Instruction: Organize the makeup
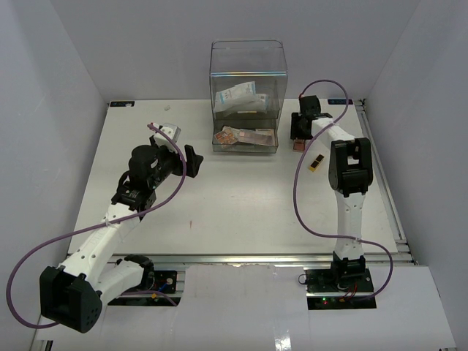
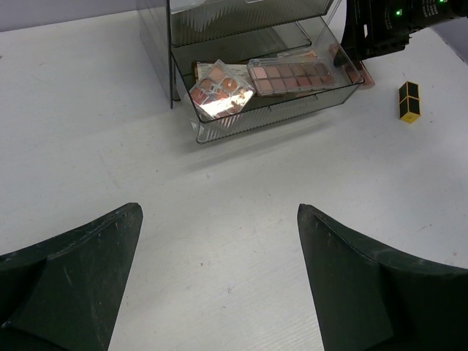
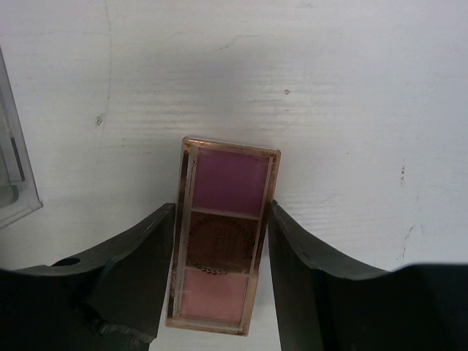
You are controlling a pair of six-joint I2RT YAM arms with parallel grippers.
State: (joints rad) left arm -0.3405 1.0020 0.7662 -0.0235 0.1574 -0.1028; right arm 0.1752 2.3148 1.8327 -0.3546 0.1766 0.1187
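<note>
My right gripper is shut on a small three-pan pink and brown palette that lies on the table just right of the drawer box; in the top view the gripper covers most of it. A small black and yellow two-pan palette lies nearby and also shows in the left wrist view. The open bottom drawer holds a square eyeshadow palette and a long one. White-blue sachets lie in the upper drawer. My left gripper is open and empty over bare table.
The clear acrylic drawer box stands at the back middle, its bottom drawer pulled out toward me. The table's rails run along the right edge and the near edge. White walls close in on three sides.
</note>
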